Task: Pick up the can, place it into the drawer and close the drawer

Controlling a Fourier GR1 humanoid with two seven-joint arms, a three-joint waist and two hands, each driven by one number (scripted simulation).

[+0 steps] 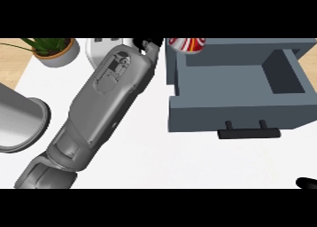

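Fingers' state impossible to tell, the left hand (148, 43) sits at twelve o'clock beside the red-and-white can (187, 44); the drawer (233, 111) at three o'clock stands open for it.

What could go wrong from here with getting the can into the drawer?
1. The can is up in the air at the view's top edge, over the drawer's back left corner. The left hand beside it is mostly cut off, so no grasp can be checked, and a nudge might knock the can loose.
2. The drawer's open compartment lies to the right of the can, past a raised grey wall. Carried low, the can might clip that wall.
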